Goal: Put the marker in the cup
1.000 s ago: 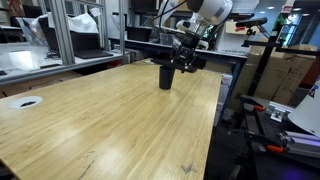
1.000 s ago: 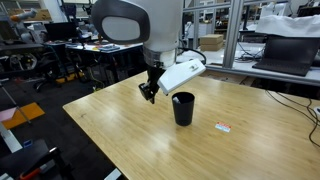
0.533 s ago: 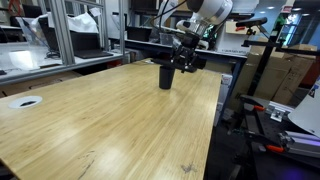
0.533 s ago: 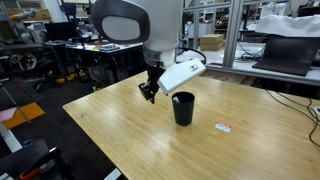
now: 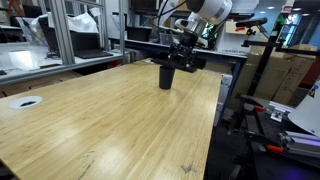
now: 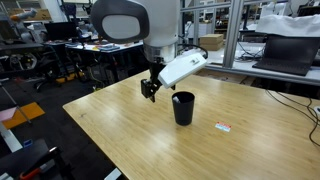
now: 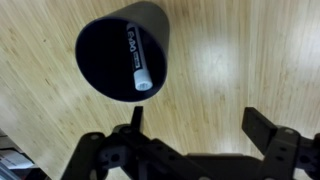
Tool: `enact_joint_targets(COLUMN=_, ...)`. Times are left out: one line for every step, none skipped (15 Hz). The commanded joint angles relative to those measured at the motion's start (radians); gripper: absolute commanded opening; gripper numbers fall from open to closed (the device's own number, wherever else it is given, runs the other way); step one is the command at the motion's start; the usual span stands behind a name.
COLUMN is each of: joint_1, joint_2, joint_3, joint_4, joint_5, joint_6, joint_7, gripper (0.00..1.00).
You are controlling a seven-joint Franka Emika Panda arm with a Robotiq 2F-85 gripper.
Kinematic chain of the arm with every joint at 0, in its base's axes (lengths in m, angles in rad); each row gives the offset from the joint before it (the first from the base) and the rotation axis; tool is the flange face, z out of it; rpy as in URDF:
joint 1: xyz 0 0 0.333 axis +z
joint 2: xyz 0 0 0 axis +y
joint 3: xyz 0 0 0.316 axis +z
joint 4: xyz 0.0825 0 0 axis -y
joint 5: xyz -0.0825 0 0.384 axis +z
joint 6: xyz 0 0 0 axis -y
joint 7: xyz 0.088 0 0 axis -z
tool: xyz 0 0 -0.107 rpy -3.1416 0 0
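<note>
The marker (image 7: 137, 58) lies inside the cup (image 7: 100, 50), leaning on its wall; the cup stands upright on the wooden surface (image 6: 120, 125); the hand (image 7: 197, 122) hangs just above it, spread wide, holding nothing.

— Cup (image 6: 183, 108)?
— Stood upright on the pale wooden surface (image 6: 120, 125), dark, mouth open upward.
— Pincer (image 6: 150, 92)?
— Hung clear of the surface, just beside the cup's rim, not touching it. The jaws were spread wide, holding nothing.
— Small white tag (image 6: 223, 127)?
— Lay flat on the surface, near the cup, on the side away from the pincer.
</note>
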Motion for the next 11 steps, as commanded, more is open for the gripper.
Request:
enact_joint_targets(joint_1=0.067, joint_2=-0.035, joint_3=-0.046, joint_4=-0.024, joint_5=-0.192, joint_6=0.081, joint_7=0.206, gripper=1.00)
enact_joint_targets(joint_1=0.086, joint_2=-0.041, joint_3=-0.065, joint_4=-0.023, joint_5=-0.275, joint_6=0.086, joint_7=0.284, gripper=1.00)
enact_joint_targets(joint_1=0.105, joint_2=-0.050, joint_3=-0.087, joint_4=-0.020, joint_5=-0.360, joint_6=0.079, joint_7=0.365, gripper=1.00)
enact_joint_targets(joint_1=0.122, joint_2=-0.059, joint_3=-0.109, joint_4=-0.015, joint_5=-0.440, joint_6=0.064, joint_7=0.435, gripper=1.00)
enact_joint_targets(joint_1=0.086, joint_2=-0.071, joint_3=-0.080, joint_4=-0.007, joint_5=-0.527, joint_6=0.041, joint_7=0.506, gripper=1.00)
enact_joint_targets(joint_1=0.087, joint_2=-0.086, joint_3=-0.086, joint_4=0.003, joint_5=-0.598, joint_6=0.012, joint_7=0.568, gripper=1.00)
enact_joint_targets(joint_1=0.084, joint_2=-0.100, joint_3=-0.081, joint_4=0.013, joint_5=-0.647, joint_6=-0.017, joint_7=0.612, gripper=1.00)
enact_joint_targets(joint_1=0.077, joint_2=-0.119, joint_3=-0.073, joint_4=0.025, joint_5=-0.678, joint_6=-0.052, joint_7=0.638, gripper=1.00)
enact_joint_targets(joint_1=0.077, joint_2=-0.134, joint_3=-0.067, joint_4=0.036, joint_5=-0.702, joint_6=-0.086, joint_7=0.662, gripper=1.00)
enact_joint_targets(joint_1=0.077, joint_2=-0.153, joint_3=-0.061, joint_4=0.047, joint_5=-0.711, joint_6=-0.121, joint_7=0.670, gripper=1.00)
enact_joint_targets(joint_1=0.079, joint_2=-0.170, joint_3=-0.056, joint_4=0.057, joint_5=-0.708, joint_6=-0.155, joint_7=0.666, gripper=1.00)
